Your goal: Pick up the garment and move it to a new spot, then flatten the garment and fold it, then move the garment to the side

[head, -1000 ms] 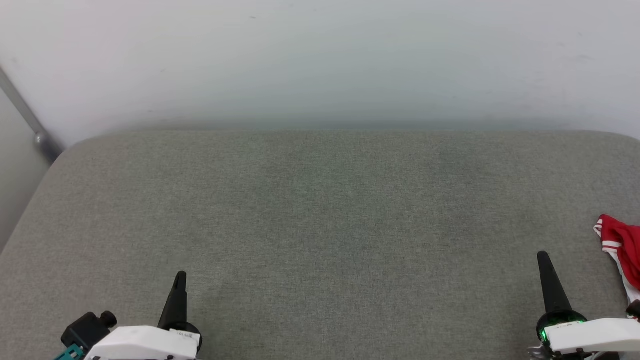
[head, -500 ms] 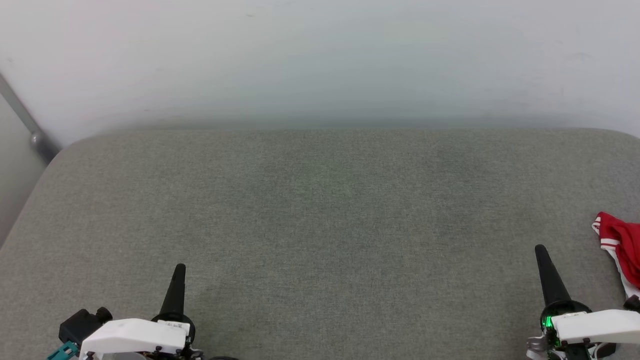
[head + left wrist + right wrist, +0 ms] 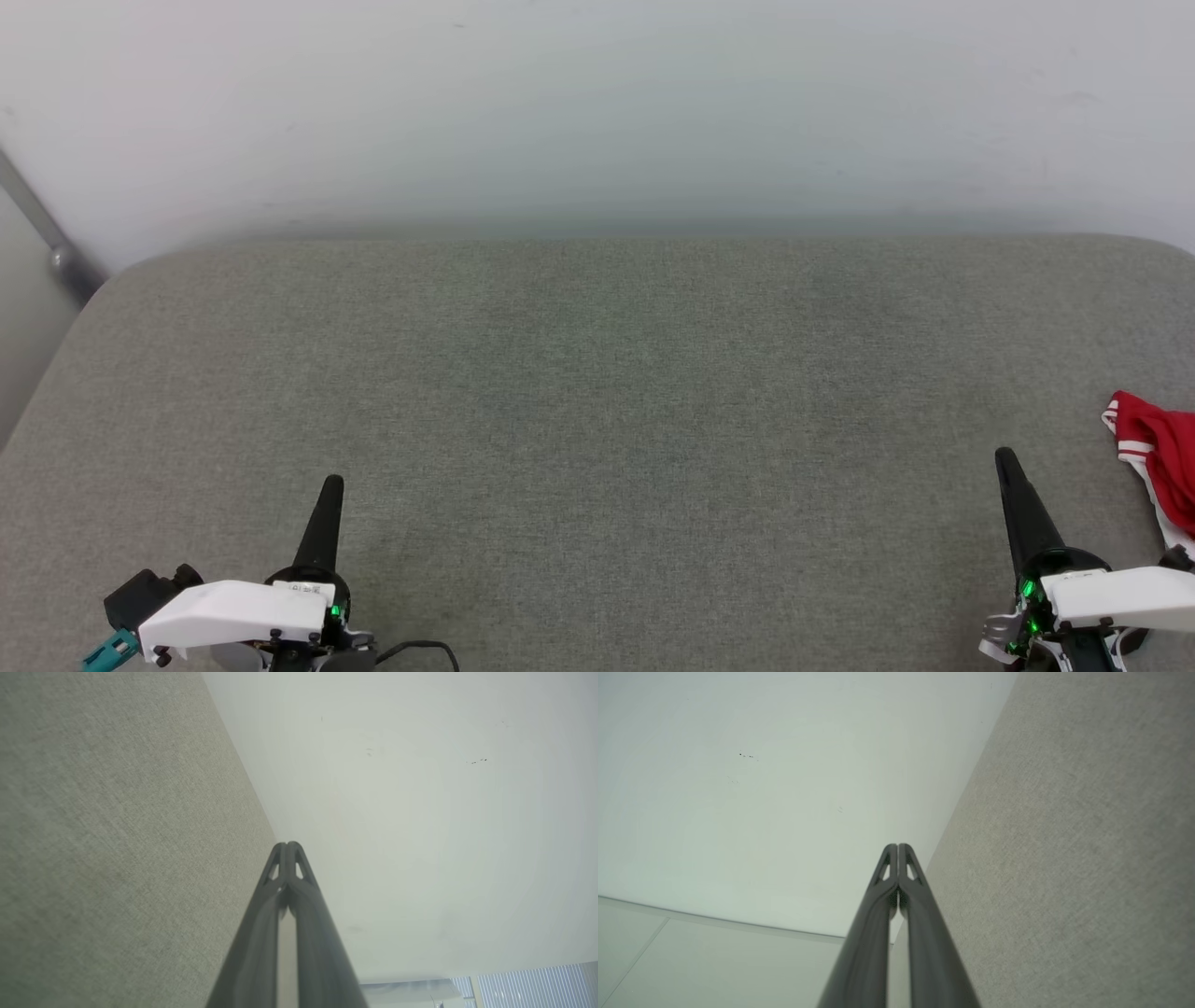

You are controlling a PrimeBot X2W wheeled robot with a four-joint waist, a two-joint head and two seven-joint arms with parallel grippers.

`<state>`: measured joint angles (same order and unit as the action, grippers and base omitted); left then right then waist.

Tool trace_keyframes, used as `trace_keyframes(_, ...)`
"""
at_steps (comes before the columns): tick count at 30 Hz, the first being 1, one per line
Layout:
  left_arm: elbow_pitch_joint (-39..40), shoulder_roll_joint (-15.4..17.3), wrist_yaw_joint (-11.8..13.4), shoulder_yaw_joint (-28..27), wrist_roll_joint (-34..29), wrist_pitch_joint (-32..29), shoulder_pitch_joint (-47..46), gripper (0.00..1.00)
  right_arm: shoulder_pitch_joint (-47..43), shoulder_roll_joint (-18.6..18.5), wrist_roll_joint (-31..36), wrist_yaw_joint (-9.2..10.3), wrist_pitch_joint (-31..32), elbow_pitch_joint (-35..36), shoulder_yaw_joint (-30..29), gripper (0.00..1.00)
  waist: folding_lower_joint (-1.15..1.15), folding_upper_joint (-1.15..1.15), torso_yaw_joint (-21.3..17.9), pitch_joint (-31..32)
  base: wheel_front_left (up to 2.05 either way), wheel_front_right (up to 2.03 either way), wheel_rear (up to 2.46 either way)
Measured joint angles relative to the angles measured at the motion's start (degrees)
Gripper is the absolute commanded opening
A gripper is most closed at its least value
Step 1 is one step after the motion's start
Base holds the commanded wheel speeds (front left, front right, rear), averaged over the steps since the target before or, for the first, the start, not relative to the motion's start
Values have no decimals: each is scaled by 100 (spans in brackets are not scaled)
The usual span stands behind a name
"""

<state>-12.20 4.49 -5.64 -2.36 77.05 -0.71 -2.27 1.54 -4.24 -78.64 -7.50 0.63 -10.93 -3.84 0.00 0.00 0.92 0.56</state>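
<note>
- The garment (image 3: 1158,457) lies crumpled on the grey padded surface (image 3: 597,392) at the far right of the head view. It is cut off by the picture's edge, so only a red fold with striped trim and a strip of white shows.
- The right end effector (image 3: 1008,467) is clenched on nothing and points up the view. It is near the garment, to its left, and not touching it. In the right wrist view, the right end effector (image 3: 898,848) shows its tips pressed together, aimed at where the surface meets the wall (image 3: 597,112).
- The left end effector (image 3: 330,490) is likewise clenched and empty, well apart from the cloth. The left wrist view shows the left end effector (image 3: 289,847) with no gap at the tips.
- Risk: reaching in with the jaws closed would likely shove or roll the bundle sideways instead of taking it.
- Risk: so little of the garment is in sight that a grasp point is hard to judge. A pinch on a sleeve or a single layer could leave the rest dragging and twisted, making flattening harder.
- Risk: I cannot tell how close the surface's right edge is, so a push that way might send the cloth over it.
- Compared with a second ago, the whole head view has shifted slightly, so the camera has moved. The garment keeps its place on the surface.
- Both end effectors reach a little further up the picture than that shift explains, and a dark cable (image 3: 420,649) now shows by the left arm. Both are clenched as before.
</note>
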Motion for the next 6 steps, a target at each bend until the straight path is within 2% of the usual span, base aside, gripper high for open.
trace_keyframes(6,-32,-1,-42,-34,304,-74,-52,0,84,0,-268,0,92,-48,-16,0,-1,0,-15,-12,0,0,0)
